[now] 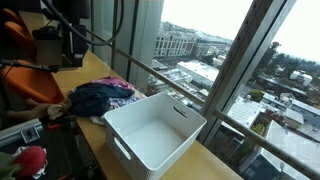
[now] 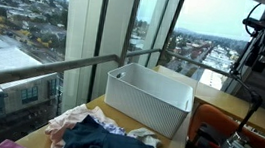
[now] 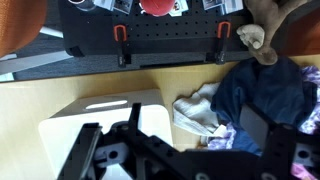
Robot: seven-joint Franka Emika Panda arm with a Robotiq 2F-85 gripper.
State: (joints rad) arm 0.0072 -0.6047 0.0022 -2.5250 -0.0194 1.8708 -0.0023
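My gripper (image 3: 190,162) hangs wide open, empty — high enough to see both the clothes pile (image 3: 265,95) and the white bin (image 3: 70,125) beside it.

No readable text, brand or number is showing anywhere. White bin (image 1: 140,158), clothes pile (image 1: 100,98) and black pegboard (image 3: 170,42) are carrying no lettering; distant buildings (image 1: 180,45) are possibly bearing signs, too blurred.
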